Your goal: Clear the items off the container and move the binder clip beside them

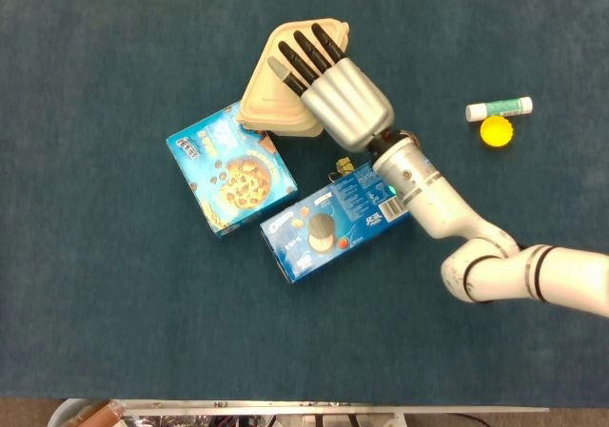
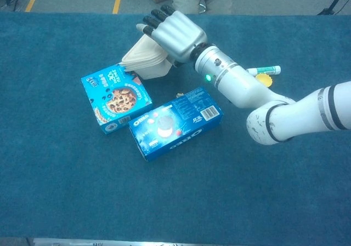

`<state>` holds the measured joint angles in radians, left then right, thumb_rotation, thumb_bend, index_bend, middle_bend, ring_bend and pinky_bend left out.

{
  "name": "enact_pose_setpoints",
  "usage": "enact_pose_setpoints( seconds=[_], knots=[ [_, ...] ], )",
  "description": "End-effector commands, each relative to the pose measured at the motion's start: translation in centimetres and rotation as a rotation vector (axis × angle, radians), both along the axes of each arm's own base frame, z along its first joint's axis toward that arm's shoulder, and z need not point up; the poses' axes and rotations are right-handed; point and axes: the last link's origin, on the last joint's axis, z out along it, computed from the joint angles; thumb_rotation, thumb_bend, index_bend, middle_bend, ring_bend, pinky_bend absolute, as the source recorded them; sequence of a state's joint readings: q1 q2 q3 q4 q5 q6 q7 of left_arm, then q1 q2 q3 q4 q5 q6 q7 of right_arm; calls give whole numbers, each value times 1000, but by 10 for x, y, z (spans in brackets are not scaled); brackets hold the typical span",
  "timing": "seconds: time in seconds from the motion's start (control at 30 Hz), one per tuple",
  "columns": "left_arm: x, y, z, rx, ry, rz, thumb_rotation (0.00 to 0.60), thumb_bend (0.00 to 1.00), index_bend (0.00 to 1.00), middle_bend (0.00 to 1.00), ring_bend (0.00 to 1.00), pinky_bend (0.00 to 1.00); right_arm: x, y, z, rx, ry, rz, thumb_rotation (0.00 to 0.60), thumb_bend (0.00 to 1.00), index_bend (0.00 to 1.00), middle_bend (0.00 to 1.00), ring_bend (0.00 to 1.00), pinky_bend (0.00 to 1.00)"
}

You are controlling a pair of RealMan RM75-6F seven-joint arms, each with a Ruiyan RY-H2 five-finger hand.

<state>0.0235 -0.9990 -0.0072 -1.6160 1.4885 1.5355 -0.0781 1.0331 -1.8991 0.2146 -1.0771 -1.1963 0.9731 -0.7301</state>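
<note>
The right hand grasps the container, fingers laid over its top, and holds it tilted up on edge at about 12 o'clock of the table. Its low edge touches or nearly touches the cookie box at 9 o'clock of centre. The Oreo box lies just below, near the middle. The left hand is not in view.

The clip shows as a small dark and yellow thing peeking out at the Oreo box's upper edge, right under the wrist; the chest view barely shows it. A glue stick and a yellow cap lie close together at 2 o'clock.

The step in hand looks like lifting the container away from the boxes. To do it well, keep the grip firm across the lid so the tilted shell does not slip or spring open, raise it clear of the cookie box before swinging sideways, and set it down away from the clip, leaving that free to pick up next.
</note>
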Motion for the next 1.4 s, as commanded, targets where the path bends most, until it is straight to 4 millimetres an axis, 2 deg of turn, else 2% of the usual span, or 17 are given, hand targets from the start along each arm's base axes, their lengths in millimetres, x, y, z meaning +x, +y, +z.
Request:
enact_pose_setpoints(
  seconds=[0.03, 0.37, 0.57, 0.6, 0.73, 1.0, 1.17, 1.4],
  knots=[
    [0, 0, 0, 0, 1, 0, 600, 393, 184, 127, 64, 47, 8, -3, -2, -7, -11, -15, 600, 358, 0, 118, 14, 86],
    [0, -2, 1, 4, 3, 7, 600, 392, 184, 127, 64, 47, 22, -13, -4, -41, -22, -49, 600, 358, 0, 121, 15, 105],
    [0, -3, 2, 6, 4, 14, 600, 392, 184, 127, 64, 47, 20, -18, -5, -32, -17, -85, 600, 358, 2, 137, 36, 114],
    [0, -3, 2, 7, 3, 14, 600, 392, 184, 127, 64, 47, 20, -18, -5, -30, -14, -86, 600, 358, 21, 155, 55, 132],
    [0, -2, 1, 7, 2, 11, 600, 392, 184, 127, 64, 47, 18, -18, -6, -20, -12, -90, 600, 368, 213, 289, 175, 222],
    [2, -2, 2, 9, 1, 5, 600, 392, 184, 127, 64, 47, 18, -19, -6, -22, -24, -92, 600, 405, 522, 520, 435, 386],
    [2, -3, 2, 9, 1, 8, 600, 392, 185, 127, 64, 47, 19, -19, -3, -20, -60, -82, 600, 465, 623, 588, 542, 473],
    [3, -2, 2, 9, 3, 2, 600, 392, 184, 127, 64, 47, 21, -20, 5, -28, -129, -57, 600, 483, 682, 630, 611, 527]
  ],
)
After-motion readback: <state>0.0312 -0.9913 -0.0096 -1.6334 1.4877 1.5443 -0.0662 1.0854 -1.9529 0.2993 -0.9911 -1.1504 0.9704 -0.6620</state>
